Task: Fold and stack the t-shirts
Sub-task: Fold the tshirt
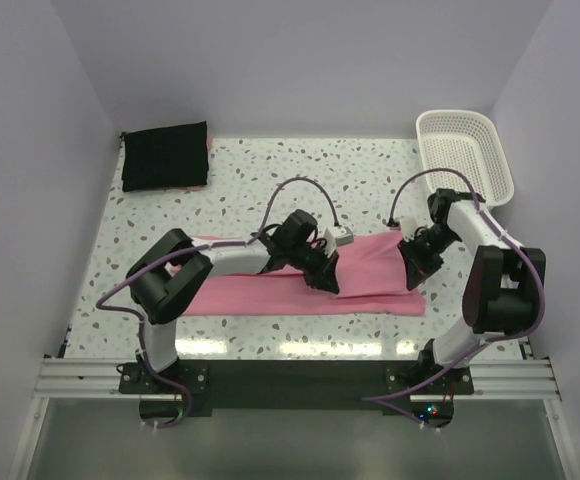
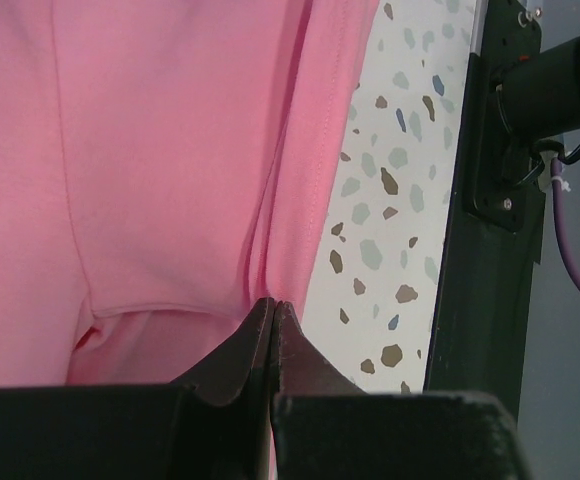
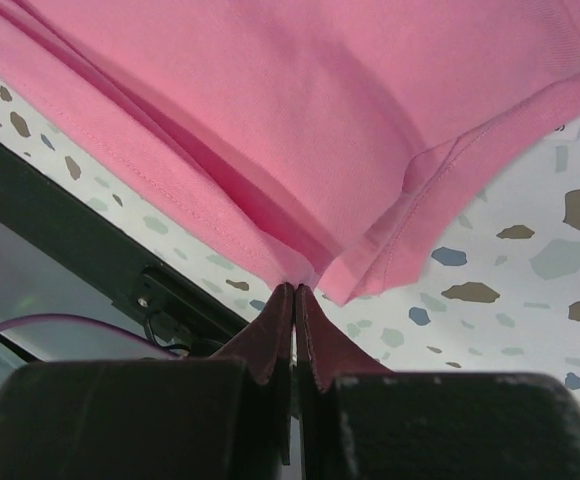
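Observation:
The pink t-shirt (image 1: 300, 288) lies as a long folded strip across the near middle of the table. My left gripper (image 1: 326, 280) is shut on its near edge at the middle; in the left wrist view the fingertips (image 2: 273, 306) pinch a fold of the pink t-shirt (image 2: 170, 160). My right gripper (image 1: 417, 268) is shut on the shirt's right end; in the right wrist view the fingertips (image 3: 296, 291) pinch the pink t-shirt (image 3: 300, 110) by its hem. The black folded garment (image 1: 165, 155) lies at the far left corner.
A white lattice basket (image 1: 463, 155) stands at the far right corner. The speckled table (image 1: 270, 180) has a black rail along its near edge (image 2: 470, 290).

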